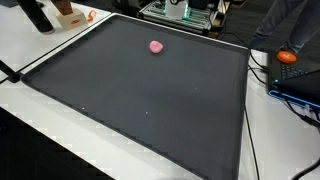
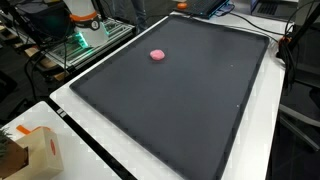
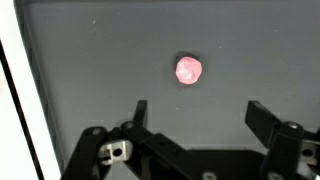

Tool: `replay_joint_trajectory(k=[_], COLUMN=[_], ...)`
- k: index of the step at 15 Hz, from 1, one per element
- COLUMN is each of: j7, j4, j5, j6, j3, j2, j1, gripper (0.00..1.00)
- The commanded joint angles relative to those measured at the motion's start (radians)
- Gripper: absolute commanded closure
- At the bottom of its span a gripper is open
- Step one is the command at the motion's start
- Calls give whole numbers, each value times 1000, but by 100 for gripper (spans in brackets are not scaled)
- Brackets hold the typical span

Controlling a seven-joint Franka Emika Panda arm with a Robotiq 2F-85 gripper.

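- We see the black two-fingered Robotiq gripper [image 3: 197,106] only in the wrist view, where it comes in from the bottom edge with its jaws spread wide and nothing between them.
- The two dark fingers [image 3: 141,108] stand well apart, and only bare mat shows in the gap.
- The small, rounded pink lump of soft-looking material [image 3: 189,69] lies ahead of the fingertips, beyond their ends and clear of both.
- Seen from the wrist, the pink lump sits about on the gripper's centre line, a shade nearer the finger on the picture's left side than the other.
- The lump touches neither finger, and a strip of mat separates it from the tips.
- The lump rests on a large, dark grey rectangular mat [image 3: 90,60] that spreads under and ahead of the gripper.
- To one side of the gripper, at the left edge of the wrist picture, the mat ends in a black border, with the white tabletop [image 3: 7,70] beyond it.
- In both exterior views the pink lump [image 1: 156,46] [image 2: 157,55] lies alone on the dark mat [image 1: 150,115] [image 2: 185,100], towards one end of it and away from the edges.
- The gripper shows in neither exterior view, so we cannot place it there.
- The white tabletop [image 1: 60,125] [image 2: 262,130] frames the mat in both exterior views.
- In an exterior view a brown cardboard box [image 2: 36,152] stands on the tabletop off the mat, well apart from the lump.
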Motion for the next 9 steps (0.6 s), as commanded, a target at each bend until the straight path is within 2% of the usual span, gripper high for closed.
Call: replay_joint_trajectory(k=[1,4,9], j7=[-2,0,42], j4=[2,12,24], j5=[2,9,63], j6=[-3,-16,63], j3=[4,6,45], j2=[0,22,162], j1=[-5,0,27], gripper=[0,0,0])
